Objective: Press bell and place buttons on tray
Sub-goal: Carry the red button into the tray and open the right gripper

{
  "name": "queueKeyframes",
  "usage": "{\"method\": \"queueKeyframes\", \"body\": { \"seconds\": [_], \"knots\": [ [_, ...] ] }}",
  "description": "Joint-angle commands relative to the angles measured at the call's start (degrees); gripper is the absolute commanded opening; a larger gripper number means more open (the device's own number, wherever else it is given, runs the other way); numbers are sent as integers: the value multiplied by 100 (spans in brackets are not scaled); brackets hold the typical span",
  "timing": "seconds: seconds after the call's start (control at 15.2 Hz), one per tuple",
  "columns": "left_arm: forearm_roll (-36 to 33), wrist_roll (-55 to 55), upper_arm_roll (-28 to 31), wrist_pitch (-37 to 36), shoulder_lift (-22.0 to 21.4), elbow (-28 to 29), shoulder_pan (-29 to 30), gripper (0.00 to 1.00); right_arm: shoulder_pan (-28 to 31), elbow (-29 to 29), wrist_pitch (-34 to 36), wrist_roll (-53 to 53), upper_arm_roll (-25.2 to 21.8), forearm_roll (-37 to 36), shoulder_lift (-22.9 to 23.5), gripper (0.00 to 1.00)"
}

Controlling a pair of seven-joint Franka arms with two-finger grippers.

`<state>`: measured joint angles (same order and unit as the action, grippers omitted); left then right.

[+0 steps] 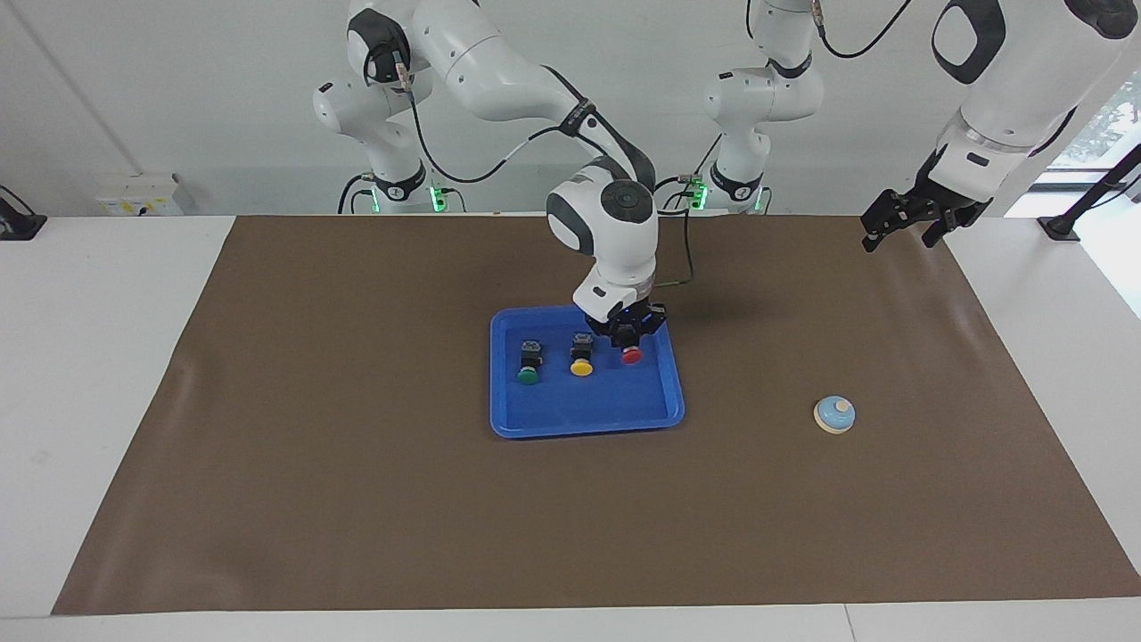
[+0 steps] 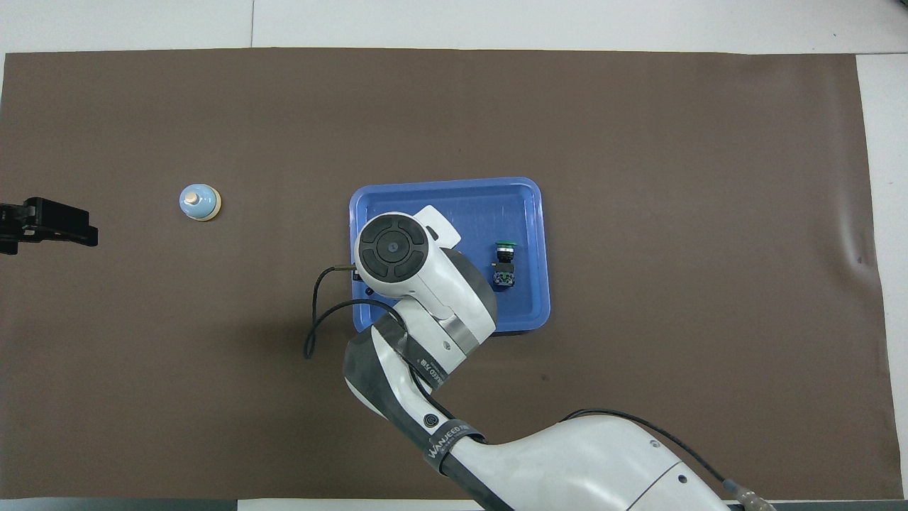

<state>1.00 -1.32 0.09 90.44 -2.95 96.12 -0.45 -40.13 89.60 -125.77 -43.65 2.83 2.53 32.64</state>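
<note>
The blue tray lies mid-table and also shows in the overhead view. In it lie the green button and, beside it, the yellow button. My right gripper is low over the tray's end toward the left arm, shut on the red button beside the yellow one. I cannot tell whether the red button touches the tray floor. In the overhead view the right arm hides the gripper and the red and yellow buttons. The bell stands on the mat toward the left arm's end. My left gripper waits raised over the mat's edge there.
A brown mat covers the table, with white table surface around it. The right arm's cable loops down over the tray's corner nearest the robots.
</note>
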Motion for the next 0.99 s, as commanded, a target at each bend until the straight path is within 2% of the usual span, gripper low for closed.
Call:
{"method": "queueKeyframes", "body": {
  "seconds": [0.0,0.13,0.2,0.26,0.33,0.53,0.72,0.92],
  "knots": [
    [-21,-26,8,-62,-39,-49,1,100,-65,215,-272,-126,-46,-139,-4,0],
    [-21,-26,8,-62,-39,-49,1,100,-39,233,-255,-126,-46,-139,-4,0],
    [-21,-26,8,-62,-39,-49,1,100,-30,242,-246,-152,-46,-130,-12,13],
    [-21,-26,8,-62,-39,-49,1,100,-30,242,-237,-205,-46,-130,-12,50],
    [-21,-26,8,-62,-39,-49,1,100,-30,242,-220,-310,-46,-130,-12,100],
    [-21,-26,8,-62,-39,-49,1,100,-21,154,-150,-722,-46,-130,-21,100],
    [-21,-26,8,-62,-39,-49,1,100,40,5,227,-785,-81,-104,-109,100],
    [-21,-26,8,-62,-39,-49,1,100,373,4,623,-777,-133,-113,-547,100]
  ]
}}
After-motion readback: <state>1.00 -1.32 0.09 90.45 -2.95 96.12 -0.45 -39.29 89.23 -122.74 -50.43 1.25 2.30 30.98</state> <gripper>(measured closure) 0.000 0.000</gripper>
